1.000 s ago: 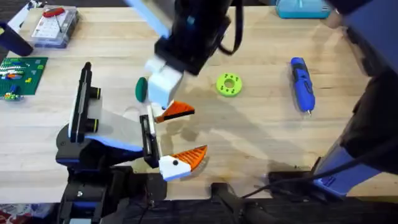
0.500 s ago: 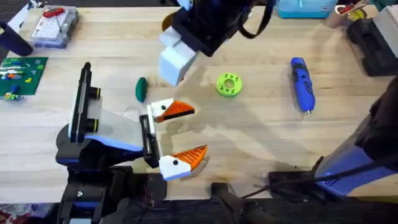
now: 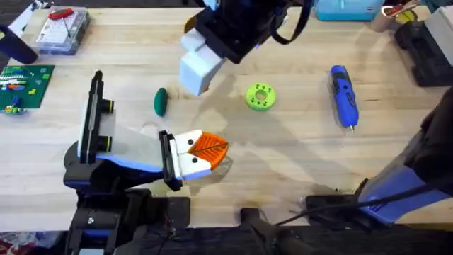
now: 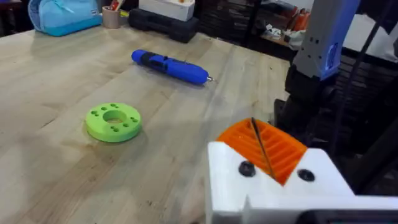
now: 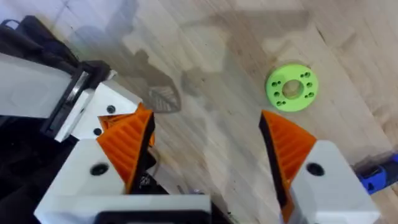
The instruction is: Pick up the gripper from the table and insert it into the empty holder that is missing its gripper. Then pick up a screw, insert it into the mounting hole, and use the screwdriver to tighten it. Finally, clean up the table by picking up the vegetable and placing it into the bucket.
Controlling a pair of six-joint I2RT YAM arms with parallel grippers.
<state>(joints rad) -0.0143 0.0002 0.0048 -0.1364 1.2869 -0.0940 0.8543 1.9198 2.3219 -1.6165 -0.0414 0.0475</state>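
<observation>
Left end effector (image 3: 207, 149) (image 4: 261, 146): narrow. Both orange ribbed fingers are pressed flat together, with a thin dark seam between them and nothing held.
- In the overhead view this white-block pair sits against the black slotted end-plate of the holder (image 3: 138, 145), low left of centre on the table (image 3: 297, 156). Both finger blocks are seated there, side by side. None lies loose on the wood.
- The taller black plate with yellow rings (image 3: 94, 117) stands at the holder's other end.

Right end effector (image 5: 205, 115): wide, orange fingers well apart, empty. The arm reaches across the far middle of the table, above the surface and clear of the holder.

Vegetable (image 3: 161, 101): dark green oval lying on the table, just beyond the holder's end-plate. It is near the right arm's white block and touches nothing.

Green ring (image 3: 260, 96) (image 4: 113, 121) (image 5: 291, 87): flat on the table, between the vegetable and the screwdriver.

Screwdriver (image 3: 344, 93) (image 4: 171, 65) (image 5: 380, 171): lying on the right side, tip pointing toward the near edge, well apart from both end effectors.

Far left has a clear parts box (image 3: 62, 28) and a green circuit board (image 3: 25, 85). I cannot tell from here whether a screw is in the mounting hole.
</observation>
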